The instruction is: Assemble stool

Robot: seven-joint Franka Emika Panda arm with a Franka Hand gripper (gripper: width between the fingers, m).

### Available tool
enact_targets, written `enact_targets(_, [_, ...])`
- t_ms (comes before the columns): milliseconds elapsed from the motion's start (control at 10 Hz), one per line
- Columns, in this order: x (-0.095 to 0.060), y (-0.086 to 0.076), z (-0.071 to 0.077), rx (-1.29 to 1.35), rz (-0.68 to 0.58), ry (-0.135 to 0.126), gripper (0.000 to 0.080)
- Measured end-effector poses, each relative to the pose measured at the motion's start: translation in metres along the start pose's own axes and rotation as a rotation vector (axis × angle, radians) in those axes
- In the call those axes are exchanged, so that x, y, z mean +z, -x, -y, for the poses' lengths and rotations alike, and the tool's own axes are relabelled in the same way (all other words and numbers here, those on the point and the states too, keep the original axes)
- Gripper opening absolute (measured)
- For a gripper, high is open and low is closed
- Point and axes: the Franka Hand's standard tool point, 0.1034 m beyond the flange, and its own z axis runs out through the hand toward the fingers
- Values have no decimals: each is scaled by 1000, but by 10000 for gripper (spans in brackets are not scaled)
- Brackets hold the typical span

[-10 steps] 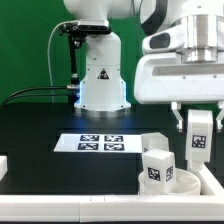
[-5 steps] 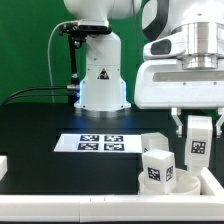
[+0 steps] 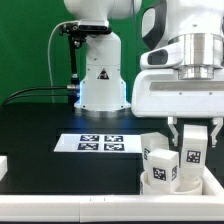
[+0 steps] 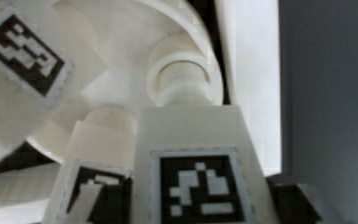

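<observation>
The round white stool seat [image 3: 203, 184] lies at the table's front on the exterior view's right. Two chunky white legs with black-and-white tags stand on it: one upright [image 3: 158, 167], another behind it [image 3: 154, 142]. My gripper [image 3: 192, 150] is shut on a third tagged leg [image 3: 192, 158] and holds it upright just over the seat, beside the standing leg. In the wrist view the held leg [image 4: 197, 170] fills the foreground, with the seat's socket [image 4: 185, 78] beyond it and a standing leg's tag [image 4: 23, 52] to one side.
The marker board [image 3: 100, 143] lies flat mid-table. The robot's white base [image 3: 100, 75] stands behind it with a black cable. A white border rail [image 3: 60, 208] runs along the front edge, with a white block [image 3: 3, 165] at the exterior view's left.
My gripper has moved a little lower with the leg in it, now over the seat next to the standing leg.
</observation>
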Motion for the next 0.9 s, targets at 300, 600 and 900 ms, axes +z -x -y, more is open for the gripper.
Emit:
enact_targets(300, [2, -1, 5, 7, -49, -22, 334])
enact_targets(600, [2, 2, 5, 47, -88, -35, 334])
enact_targets(900, [2, 2, 4, 69, -90, -35, 334])
